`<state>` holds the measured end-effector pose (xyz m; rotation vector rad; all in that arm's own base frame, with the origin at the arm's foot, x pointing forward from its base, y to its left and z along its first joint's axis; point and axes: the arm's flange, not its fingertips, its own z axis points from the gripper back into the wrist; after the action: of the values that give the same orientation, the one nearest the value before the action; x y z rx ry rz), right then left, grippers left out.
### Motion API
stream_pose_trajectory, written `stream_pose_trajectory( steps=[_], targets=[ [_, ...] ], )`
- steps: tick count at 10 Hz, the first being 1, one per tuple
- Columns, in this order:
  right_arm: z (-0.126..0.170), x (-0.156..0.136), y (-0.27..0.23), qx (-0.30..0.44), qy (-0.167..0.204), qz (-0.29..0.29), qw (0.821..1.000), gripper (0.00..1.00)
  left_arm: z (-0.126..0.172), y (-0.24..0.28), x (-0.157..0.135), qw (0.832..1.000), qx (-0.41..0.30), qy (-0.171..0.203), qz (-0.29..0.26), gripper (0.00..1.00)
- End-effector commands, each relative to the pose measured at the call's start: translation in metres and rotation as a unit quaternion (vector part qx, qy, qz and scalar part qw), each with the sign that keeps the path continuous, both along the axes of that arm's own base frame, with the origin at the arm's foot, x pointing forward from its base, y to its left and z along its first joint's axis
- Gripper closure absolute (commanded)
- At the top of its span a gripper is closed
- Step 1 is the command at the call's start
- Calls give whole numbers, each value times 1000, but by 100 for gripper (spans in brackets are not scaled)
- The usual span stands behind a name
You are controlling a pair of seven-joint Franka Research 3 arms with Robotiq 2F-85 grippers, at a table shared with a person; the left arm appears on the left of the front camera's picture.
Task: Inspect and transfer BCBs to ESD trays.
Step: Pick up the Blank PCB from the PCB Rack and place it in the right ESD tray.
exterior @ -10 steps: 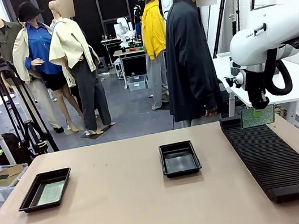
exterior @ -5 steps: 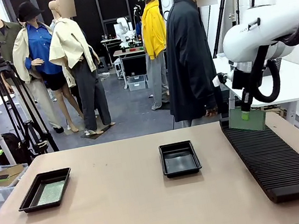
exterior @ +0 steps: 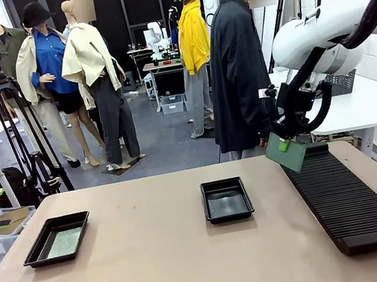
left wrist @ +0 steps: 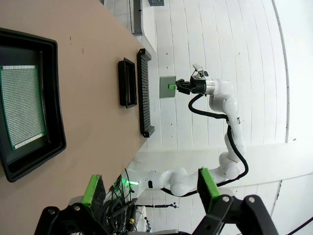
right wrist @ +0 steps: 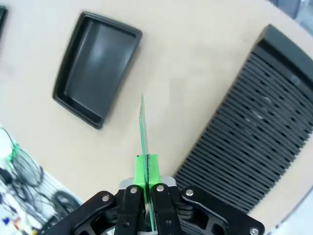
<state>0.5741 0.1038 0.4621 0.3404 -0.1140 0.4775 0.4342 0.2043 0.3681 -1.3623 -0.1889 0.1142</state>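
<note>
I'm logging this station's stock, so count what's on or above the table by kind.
Green circuit boards: 2 (one in a tray, one held in the air)
Black trays: 2
Black slotted rack: 1
Total: 5

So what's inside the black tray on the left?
One green circuit board lies flat in the left tray, covering only part of its floor. Whether anything sits beneath the board cannot be seen.
</note>
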Motion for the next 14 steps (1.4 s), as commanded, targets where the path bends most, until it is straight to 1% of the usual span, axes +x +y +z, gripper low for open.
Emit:
stream_pose_trajectory(
  steps=[1,3,6,7,9,10,11,14],
  targets=[
    [-3,5,11,28,-4,-57,998,100,2,0,-1,1000,1,-1,0,0],
    [-7,11,16,54,2,-87,995,100,2,0,-1,1000,1,-1,0,0],
    [-18,31,25,102,4,-121,987,100,2,0,-1,1000,1,-1,0,0],
    [-23,36,32,114,1,-125,986,100,2,0,-1,1000,1,-1,0,0],
    [-34,47,46,155,11,-123,980,100,2,0,-1,1000,1,-1,0,0],
    [-40,54,53,162,6,-131,978,100,2,0,-1,1000,1,-1,0,0],
    [-51,66,60,177,9,-129,976,100,2,0,-1,1000,1,-1,0,0],
    [-79,93,74,217,33,-131,967,100,2,0,-1,1000,1,-1,0,0]
  ],
)
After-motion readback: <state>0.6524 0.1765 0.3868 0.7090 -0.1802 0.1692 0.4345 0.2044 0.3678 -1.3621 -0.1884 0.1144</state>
